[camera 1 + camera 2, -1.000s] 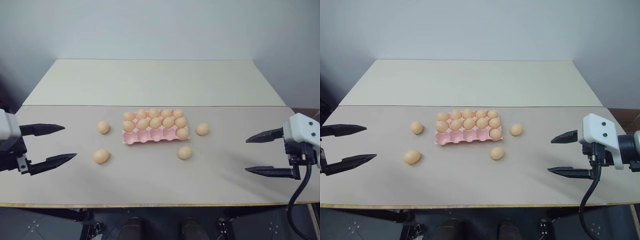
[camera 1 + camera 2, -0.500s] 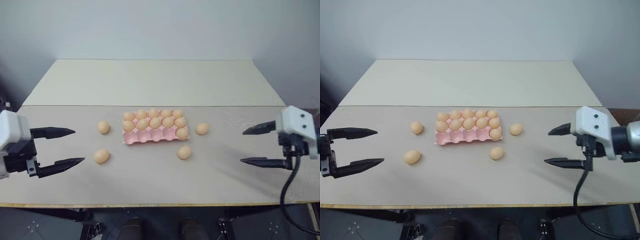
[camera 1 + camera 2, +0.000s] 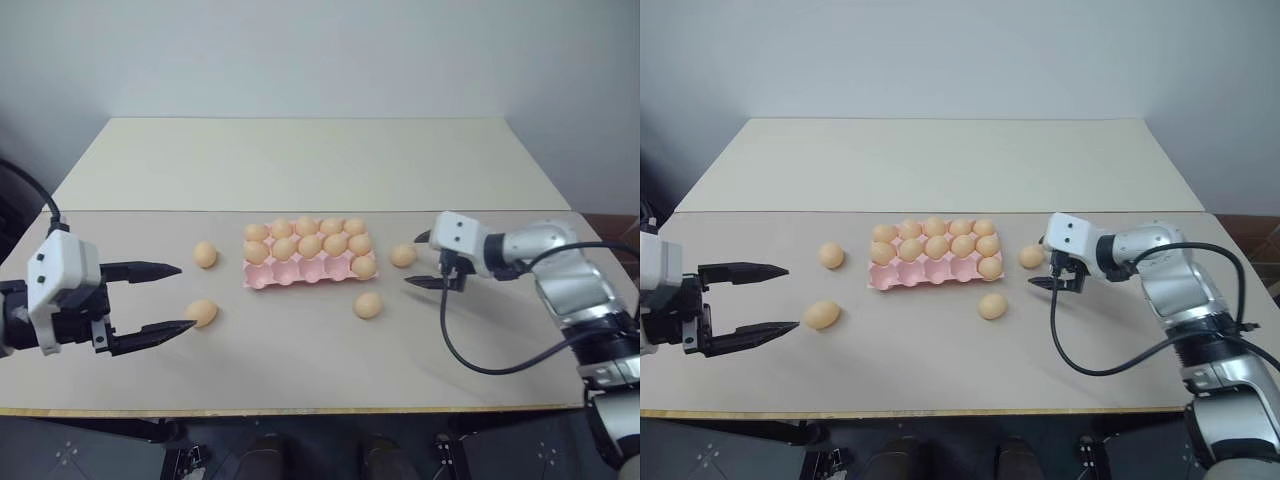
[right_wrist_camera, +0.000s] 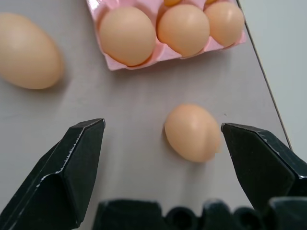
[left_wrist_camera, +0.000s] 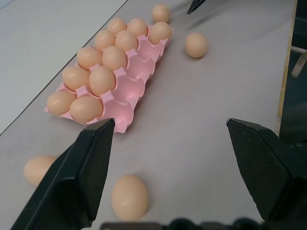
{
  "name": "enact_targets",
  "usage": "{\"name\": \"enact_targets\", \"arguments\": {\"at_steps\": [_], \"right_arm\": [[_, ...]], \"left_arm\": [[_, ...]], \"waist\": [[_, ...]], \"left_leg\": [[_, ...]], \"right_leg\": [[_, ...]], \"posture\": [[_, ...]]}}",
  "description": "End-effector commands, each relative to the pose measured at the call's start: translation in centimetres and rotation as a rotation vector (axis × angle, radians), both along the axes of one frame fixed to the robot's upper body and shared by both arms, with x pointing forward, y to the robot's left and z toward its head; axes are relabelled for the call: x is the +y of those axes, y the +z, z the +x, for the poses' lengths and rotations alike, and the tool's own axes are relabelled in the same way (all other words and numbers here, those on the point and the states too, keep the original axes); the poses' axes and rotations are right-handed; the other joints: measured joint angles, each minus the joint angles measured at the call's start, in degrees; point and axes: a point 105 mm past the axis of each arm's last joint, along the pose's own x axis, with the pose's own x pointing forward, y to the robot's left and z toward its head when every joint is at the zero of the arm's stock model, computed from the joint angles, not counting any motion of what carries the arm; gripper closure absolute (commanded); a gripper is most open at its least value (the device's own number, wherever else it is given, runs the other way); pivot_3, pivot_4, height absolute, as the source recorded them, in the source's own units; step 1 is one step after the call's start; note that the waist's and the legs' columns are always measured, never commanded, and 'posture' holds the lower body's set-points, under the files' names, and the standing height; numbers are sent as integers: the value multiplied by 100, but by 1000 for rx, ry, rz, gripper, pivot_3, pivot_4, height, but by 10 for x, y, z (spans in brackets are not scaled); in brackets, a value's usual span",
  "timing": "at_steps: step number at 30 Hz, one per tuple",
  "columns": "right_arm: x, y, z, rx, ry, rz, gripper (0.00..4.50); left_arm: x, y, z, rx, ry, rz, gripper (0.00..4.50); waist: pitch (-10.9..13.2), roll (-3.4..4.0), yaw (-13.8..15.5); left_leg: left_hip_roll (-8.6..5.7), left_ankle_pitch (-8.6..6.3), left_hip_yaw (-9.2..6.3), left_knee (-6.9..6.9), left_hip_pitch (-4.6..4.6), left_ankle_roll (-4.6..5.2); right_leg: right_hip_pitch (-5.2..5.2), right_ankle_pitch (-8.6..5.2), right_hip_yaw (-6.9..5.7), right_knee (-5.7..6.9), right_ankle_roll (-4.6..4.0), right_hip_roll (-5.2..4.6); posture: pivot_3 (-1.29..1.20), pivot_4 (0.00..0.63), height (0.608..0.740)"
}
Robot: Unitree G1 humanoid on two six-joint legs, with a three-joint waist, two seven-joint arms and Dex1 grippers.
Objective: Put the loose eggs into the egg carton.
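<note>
The pink egg carton (image 3: 290, 273) lies mid-table with several eggs in it; most of its front row is bare. Several loose eggs lie around it: two to its left (image 3: 205, 254) (image 3: 201, 312), one in front of its right end (image 3: 367, 305), one to its right (image 3: 402, 256). My right gripper (image 3: 412, 260) is open, with its fingers on either side of that right egg (image 4: 192, 132) and apart from it. My left gripper (image 3: 186, 297) is open near the front left egg (image 5: 129, 196), which lies just ahead between its fingers.
The grey table surface (image 3: 300, 360) meets a paler back section (image 3: 300, 160) at a seam behind the carton. The front edge (image 3: 300, 408) runs close below both arms. A black cable (image 3: 470, 350) hangs from my right wrist over the table.
My right arm has swung in from the table's right edge toward the carton, and its open fingers now flank the right egg. My left gripper has shifted slightly inward toward the front left egg.
</note>
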Motion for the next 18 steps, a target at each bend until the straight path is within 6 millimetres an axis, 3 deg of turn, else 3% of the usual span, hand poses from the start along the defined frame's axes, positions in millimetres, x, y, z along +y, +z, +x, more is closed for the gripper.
{"name": "enact_targets", "arguments": {"at_steps": [1, 6, 11, 14, 18], "right_arm": [[-1, 3, 16, -75, -2, -43, 0], [-1, -6, 29, -86, -11, -63, 0], [2, -3, 35, -88, -14, -24, 0], [3, -3, 36, -78, -8, -18, 547], [2, -8, 40, -87, -21, -39, 1912]], "left_arm": [[-3, 4, -1, -38, -18, 6, 433], [-1, 4, -2, -37, -14, 6, 433], [1, 2, -3, -35, -10, 12, 433], [1, 2, -2, -35, -9, 13, 408], [1, 2, -2, -36, -10, 13, 408]], "waist": [[0, 0, 0], [0, 0, -6], [0, 1, -28], [1, 1, -41], [0, 1, -47]], "left_leg": [[0, 0, 0, 0, 0, 0], [0, 1, -2, 0, -2, -2], [2, 2, -1, 0, 0, -3], [2, 2, -1, -1, 0, -3], [2, 2, -3, 0, 0, -3]], "right_leg": [[1, 0, 0, 0, 0, 0], [1, 0, -4, 0, 0, -2], [0, 0, -2, 3, -1, 1], [-1, 0, -2, 3, -1, 0], [0, 0, -3, 3, -1, 0]], "posture": [[0, 150, 740], [0, 150, 740], [0, 150, 740], [0, 150, 740], [0, 150, 740]]}}
